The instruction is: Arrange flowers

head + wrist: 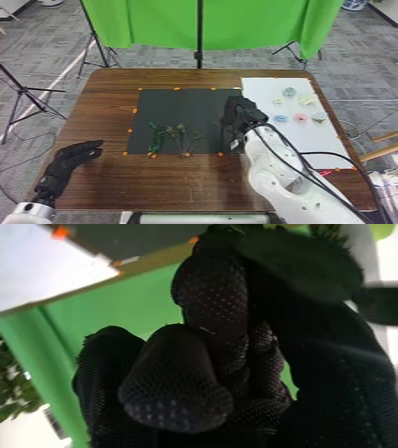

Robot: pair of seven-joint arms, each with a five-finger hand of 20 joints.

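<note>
The right hand (245,112) is clasping a leafy sprig (306,266) at the black mat (178,110), right edge. Flower heads (301,117) are lying right of the mat, nearer this hand; the left hand (75,153) is resting relaxed, mat-left.

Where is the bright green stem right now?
In the head view, the bright green stem lies on the lower left part of the dark mat, just left of the thinner stems, with the left hand farther left.
</note>
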